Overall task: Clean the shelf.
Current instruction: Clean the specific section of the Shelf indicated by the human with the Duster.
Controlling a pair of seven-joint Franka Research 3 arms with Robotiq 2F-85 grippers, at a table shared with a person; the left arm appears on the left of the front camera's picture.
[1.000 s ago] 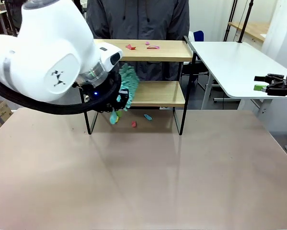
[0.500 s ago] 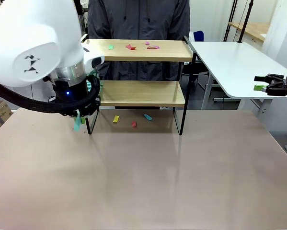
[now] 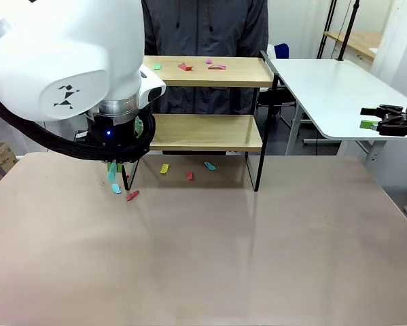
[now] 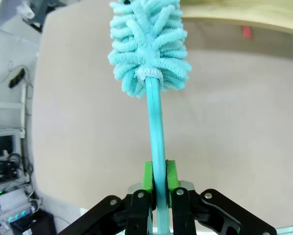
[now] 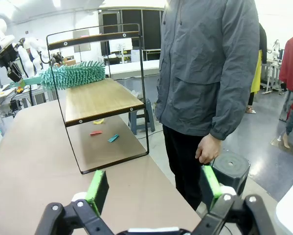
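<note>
Front: shelf (image 3: 210,71) stands at the far middle of the tan table (image 3: 257,258), with a person (image 3: 203,27) right behind it. Left arm (image 3: 67,61) hangs over the shelf's left front corner, its wrist close against the left front leg. A teal handle tip (image 3: 111,171) pokes out below. Wide bare table in front of the shelf and to its right. Four scraps (image 3: 185,66) on the top board. Yellow (image 3: 164,168), red (image 3: 189,176) and blue (image 3: 209,166) bits lie under the shelf. Right gripper (image 3: 386,121) is well to the shelf's right, over the white side table (image 3: 325,88).

Left wrist: left gripper (image 4: 158,183) is clamped tight on the handle of the duster (image 4: 148,46). The fluffy head reaches toward the shelf board's edge (image 4: 244,14), bare table beneath it.

Right wrist: right gripper's jaws gape wide with nothing between the pads (image 5: 97,188). Shelf seen end-on, duster head over the lower board's far end. The person's hand (image 5: 207,149) hangs near the shelf's near end.

Versus half a second ago: a blue scrap (image 3: 116,189) and a red scrap (image 3: 132,195) now lie by the shelf's left front leg, and the left wrist sits slightly further right. Right gripper unmoved.
</note>
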